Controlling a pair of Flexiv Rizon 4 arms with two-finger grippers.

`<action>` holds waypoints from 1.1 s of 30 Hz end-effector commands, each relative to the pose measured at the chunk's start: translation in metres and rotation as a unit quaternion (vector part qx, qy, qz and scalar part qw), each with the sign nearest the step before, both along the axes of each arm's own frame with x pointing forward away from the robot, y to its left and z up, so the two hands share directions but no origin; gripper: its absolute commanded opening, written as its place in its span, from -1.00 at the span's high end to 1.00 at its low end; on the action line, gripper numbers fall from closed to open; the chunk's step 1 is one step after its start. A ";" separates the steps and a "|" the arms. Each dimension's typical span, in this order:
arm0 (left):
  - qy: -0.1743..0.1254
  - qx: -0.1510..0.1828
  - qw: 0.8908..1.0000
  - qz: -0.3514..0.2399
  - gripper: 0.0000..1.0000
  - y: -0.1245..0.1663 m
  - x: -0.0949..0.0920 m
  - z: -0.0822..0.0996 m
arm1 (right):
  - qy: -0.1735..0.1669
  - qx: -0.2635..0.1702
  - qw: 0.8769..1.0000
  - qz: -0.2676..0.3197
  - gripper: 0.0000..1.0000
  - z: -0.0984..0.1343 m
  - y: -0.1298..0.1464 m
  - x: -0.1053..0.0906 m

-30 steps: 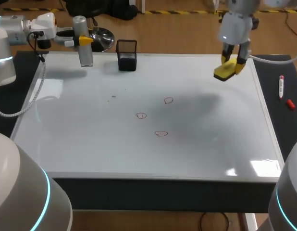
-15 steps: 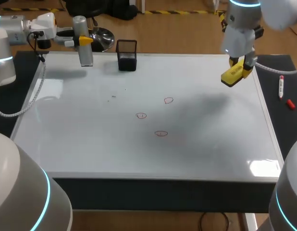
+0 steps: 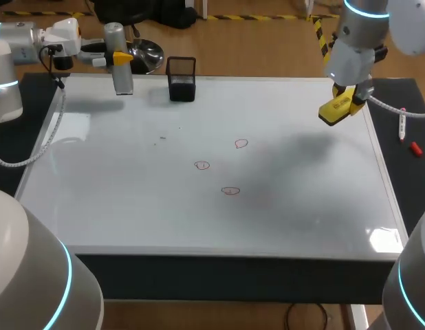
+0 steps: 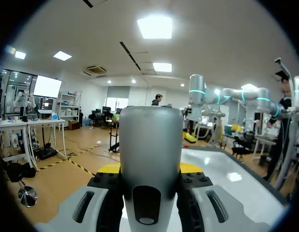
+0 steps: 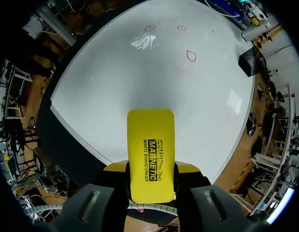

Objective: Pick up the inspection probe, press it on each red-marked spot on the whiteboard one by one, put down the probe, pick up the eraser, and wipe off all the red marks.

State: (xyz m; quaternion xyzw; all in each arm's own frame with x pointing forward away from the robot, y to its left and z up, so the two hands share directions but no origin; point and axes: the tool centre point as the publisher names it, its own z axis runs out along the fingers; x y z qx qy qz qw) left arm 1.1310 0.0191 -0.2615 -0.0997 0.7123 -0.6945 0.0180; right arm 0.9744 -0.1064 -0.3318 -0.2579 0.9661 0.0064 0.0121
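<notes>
Our left hand [image 4: 150, 170] grips the grey cylindrical metal probe [image 4: 150, 140], upright at the far left corner of the white rectangular whiteboard [image 3: 116, 199]. Our right hand [image 5: 150, 167] clamps the yellow block eraser [image 5: 150, 140] above its far right edge, well apart from the three red circled marks [image 3: 230, 190] mid-board.

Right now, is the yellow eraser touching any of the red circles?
No, the eraser is held in the right gripper by the right edge of the whiteboard, apart from the three red marks in the middle.

Three red marks [image 3: 241, 143], one eraser [image 3: 335, 110], one probe [image 3: 120, 72].
</notes>
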 end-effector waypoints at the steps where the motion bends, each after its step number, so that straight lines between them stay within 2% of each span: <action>1: 0.000 0.000 1.000 0.000 1.00 0.000 0.001 0.001 | 0.004 0.001 1.000 0.000 1.00 -0.002 -0.005 0.008; 18: 0.000 0.000 1.000 0.000 1.00 0.000 0.001 0.001 | 0.007 0.009 1.000 -0.002 1.00 -0.004 -0.005 0.035; 33: 0.000 0.000 1.000 0.000 1.00 0.000 0.001 0.001 | 0.007 0.009 1.000 -0.002 1.00 -0.004 -0.005 0.035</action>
